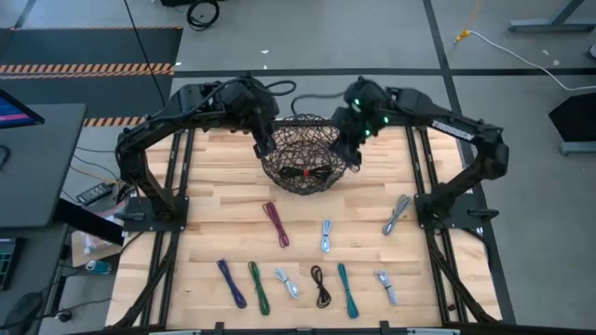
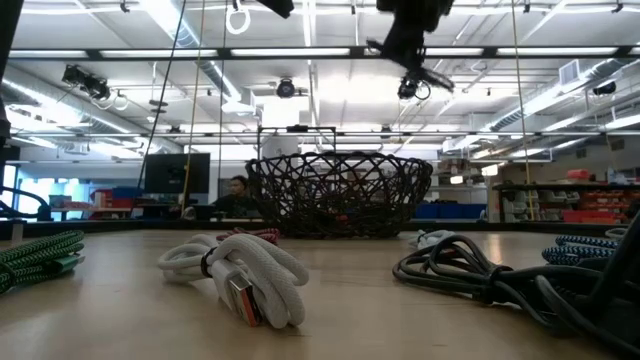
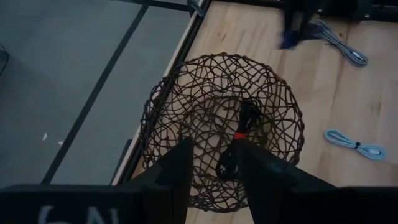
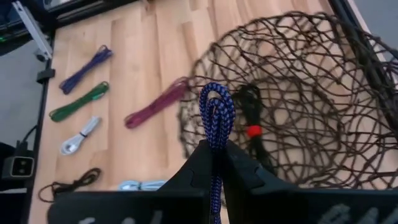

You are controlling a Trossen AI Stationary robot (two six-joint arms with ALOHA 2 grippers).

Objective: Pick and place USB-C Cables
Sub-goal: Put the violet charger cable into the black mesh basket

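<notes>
A dark wire basket (image 1: pixel 300 158) stands at the table's far middle with a black cable tied in red (image 3: pixel 239 134) lying in it. My right gripper (image 4: pixel 215 149) hovers over the basket's right rim (image 1: pixel 349 149) and is shut on a blue-purple braided USB-C cable (image 4: pixel 216 112). My left gripper (image 3: pixel 211 163) hangs open above the basket's left side (image 1: pixel 264 141). Several more cable bundles lie flat on the wood: magenta (image 1: pixel 276 223), light blue (image 1: pixel 326 234), silvery (image 1: pixel 396 214), purple (image 1: pixel 231 282), green (image 1: pixel 258 286), black (image 1: pixel 321 286) and teal (image 1: pixel 347 288). My right gripper pinches the blue-purple cable bundle between its two fingers, which lie along the bundle. The folded loop end (image 4: pixel 216 99) sticks out past the fingertips. The cable is lifted clear, high above the basket (image 2: pixel 418 68); the rest of it shows in the gap between the fingers.
Two white-silver bundles (image 1: pixel 287 282) (image 1: pixel 386 286) lie in the near row. The arms' frames run along the table's left and right edges. Bare wood (image 1: pixel 223 219) lies between basket and cable rows. A person (image 2: pixel 237 195) sits in the room beyond the table.
</notes>
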